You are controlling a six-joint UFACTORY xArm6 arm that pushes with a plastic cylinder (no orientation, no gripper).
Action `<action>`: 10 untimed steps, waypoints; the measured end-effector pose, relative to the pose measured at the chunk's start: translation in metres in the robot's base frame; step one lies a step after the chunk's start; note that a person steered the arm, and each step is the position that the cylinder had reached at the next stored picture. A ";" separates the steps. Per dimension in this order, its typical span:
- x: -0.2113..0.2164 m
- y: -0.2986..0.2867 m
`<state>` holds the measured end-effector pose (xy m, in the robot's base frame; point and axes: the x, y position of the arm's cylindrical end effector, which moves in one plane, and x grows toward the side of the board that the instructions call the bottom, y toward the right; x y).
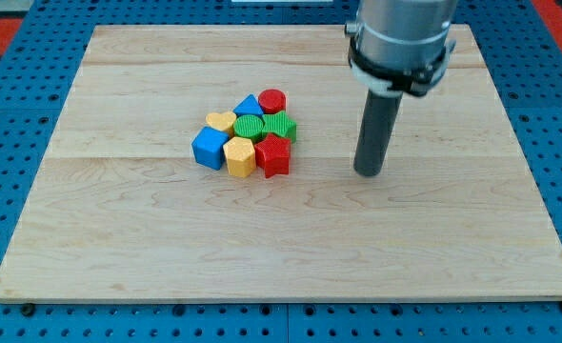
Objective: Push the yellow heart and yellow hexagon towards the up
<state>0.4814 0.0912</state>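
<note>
Item: one packed cluster of blocks, left of centre on the table (433, 257) — yellow heart (220, 121) at its upper-left edge, yellow hexagon (239, 155) on its lower edge between blue cube (208, 148) and red star (273, 154), all touching, so pushing either toward the view's top likely drags neighbours along. Arm: rod upright, my tip (368, 173) on the table well right of the cluster, touching no block — no jaws fitted, so nothing is clamped
</note>
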 end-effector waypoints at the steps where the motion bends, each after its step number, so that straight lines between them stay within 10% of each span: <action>1: 0.009 -0.079; 5: -0.055 -0.198; 10: -0.166 -0.197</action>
<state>0.3151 -0.1060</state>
